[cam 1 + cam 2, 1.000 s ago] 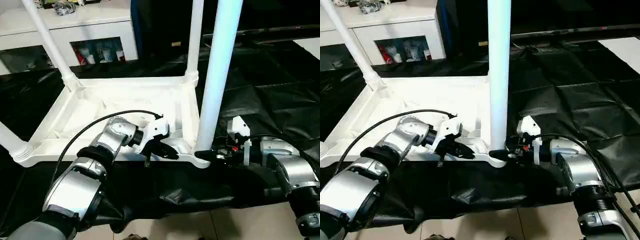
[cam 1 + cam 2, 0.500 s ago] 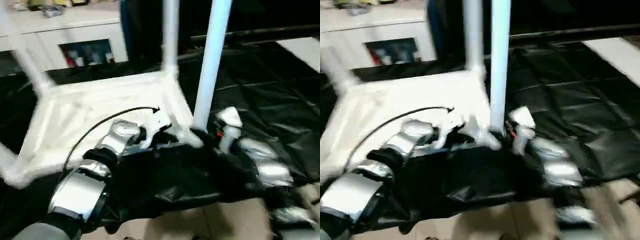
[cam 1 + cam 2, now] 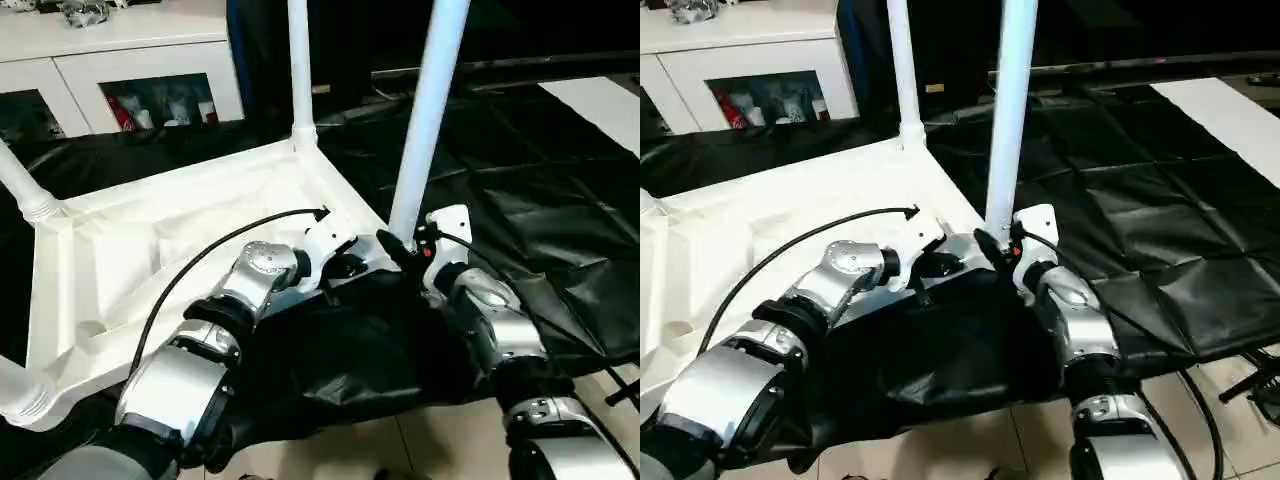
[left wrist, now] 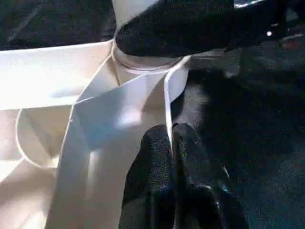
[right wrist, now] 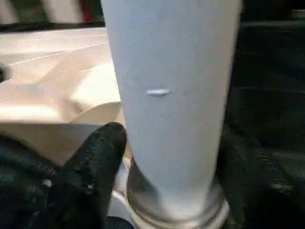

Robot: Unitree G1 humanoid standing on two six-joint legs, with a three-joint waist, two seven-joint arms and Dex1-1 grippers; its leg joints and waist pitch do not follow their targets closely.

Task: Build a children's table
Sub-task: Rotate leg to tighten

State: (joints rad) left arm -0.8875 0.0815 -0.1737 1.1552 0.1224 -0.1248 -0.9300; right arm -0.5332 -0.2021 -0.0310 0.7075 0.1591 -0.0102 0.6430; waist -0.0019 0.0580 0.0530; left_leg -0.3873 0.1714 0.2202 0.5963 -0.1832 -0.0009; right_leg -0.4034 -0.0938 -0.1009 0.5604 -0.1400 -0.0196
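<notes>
My left gripper (image 4: 171, 143) pinches the tabletop (image 3: 150, 240) rim; right gripper (image 5: 143, 157) is clamped round the near leg (image 3: 430, 110) just above its corner socket. Since a second ago the upturned tabletop has swung round on the black cloth (image 3: 560, 170), both grips held, so I judge we're screwing the near leg in, not repositioning. Count: four legs showing, all socketed, one tabletop. White cabinet (image 3: 120, 60) behind.

**White table parts, black drape**

Tabletop (image 3: 150, 240) white, underside ribbed. Legs: near leg (image 3: 425, 110) white with bluish cast; far leg (image 3: 299, 60) white. Work-table drape (image 3: 540, 170) glossy black, creased in squares. Forearms (image 3: 185, 370) silver; fingers (image 4: 157, 162) black. Cabinet (image 3: 120, 50) white.
</notes>
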